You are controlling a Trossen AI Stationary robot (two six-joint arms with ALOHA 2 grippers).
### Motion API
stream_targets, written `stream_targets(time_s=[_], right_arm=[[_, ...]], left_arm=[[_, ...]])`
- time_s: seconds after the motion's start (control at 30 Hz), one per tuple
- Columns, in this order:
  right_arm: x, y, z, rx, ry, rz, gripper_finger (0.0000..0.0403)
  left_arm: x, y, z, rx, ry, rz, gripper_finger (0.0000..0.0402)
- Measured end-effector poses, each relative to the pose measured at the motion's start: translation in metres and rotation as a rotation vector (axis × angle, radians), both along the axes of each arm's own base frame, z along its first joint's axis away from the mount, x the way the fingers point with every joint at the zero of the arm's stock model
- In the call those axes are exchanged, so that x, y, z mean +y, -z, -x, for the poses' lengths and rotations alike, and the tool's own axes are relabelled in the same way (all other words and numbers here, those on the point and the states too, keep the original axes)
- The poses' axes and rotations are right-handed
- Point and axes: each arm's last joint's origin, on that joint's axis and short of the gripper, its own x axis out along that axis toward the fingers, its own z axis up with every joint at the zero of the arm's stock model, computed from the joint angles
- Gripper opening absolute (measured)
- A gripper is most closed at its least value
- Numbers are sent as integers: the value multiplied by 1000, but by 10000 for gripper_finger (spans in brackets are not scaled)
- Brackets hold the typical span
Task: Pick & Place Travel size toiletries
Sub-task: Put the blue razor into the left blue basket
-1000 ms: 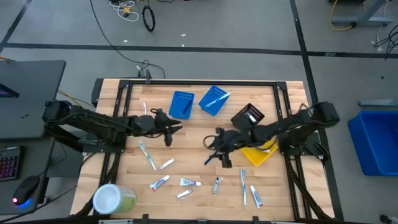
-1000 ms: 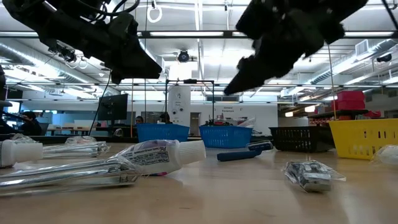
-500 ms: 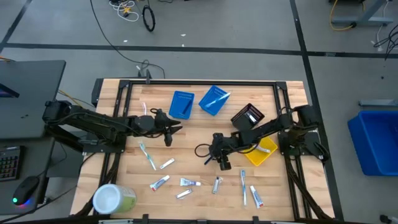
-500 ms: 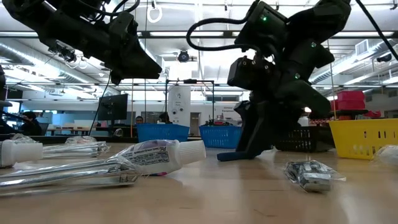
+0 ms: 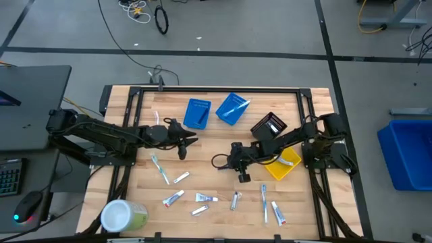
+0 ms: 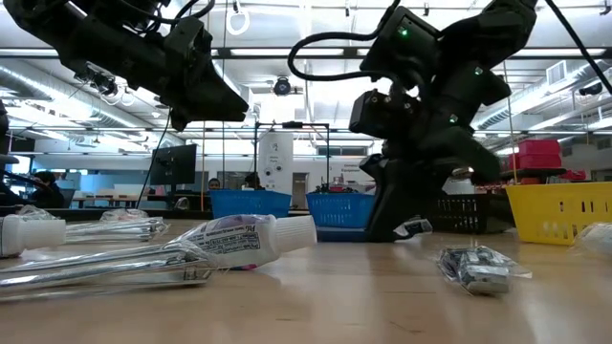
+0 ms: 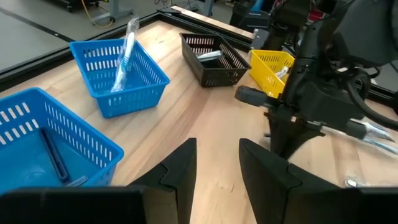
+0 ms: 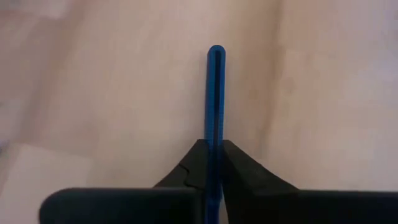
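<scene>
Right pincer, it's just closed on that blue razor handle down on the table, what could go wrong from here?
1. The right pincer pinches the dark blue razor near one end, so the long free part may swing or slip when lifted.
2. The fingertips sit at the wooden table, so they might scrape it.
3. The left pincer hovers nearby toward the blue bins; a drop-off there could crowd it.

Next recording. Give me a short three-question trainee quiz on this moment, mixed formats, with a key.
1. True or false: the right gripper is shut on the blue razor.
2. Which bin lies nearest the right gripper? A. yellow bin B. round white-and-green container
3. Fill in: the left gripper hangs over the table with its jaws ____.

Key: 1 true; 2 A; 3 open.
</scene>
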Motion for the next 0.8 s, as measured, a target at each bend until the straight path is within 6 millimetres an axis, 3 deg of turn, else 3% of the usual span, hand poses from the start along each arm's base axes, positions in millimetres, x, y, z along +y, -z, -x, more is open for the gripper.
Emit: stream_targets(time_s=[0.2,0.3,0.57,0.8], right_arm=[[-5,-22,-19,-139,90,148,32],[-6,-27,-24,-204,43,172,32],[-10,-31,-29,-260,82,149,33],[-9,-32,-29,-267,89,139,33]], left_arm=[[-4,2,-2,11,140,42,127],[-5,8,-5,30,152,46,127],[-9,37,-32,1,223,67,153],[-13,61,-59,75,285,48,186]])
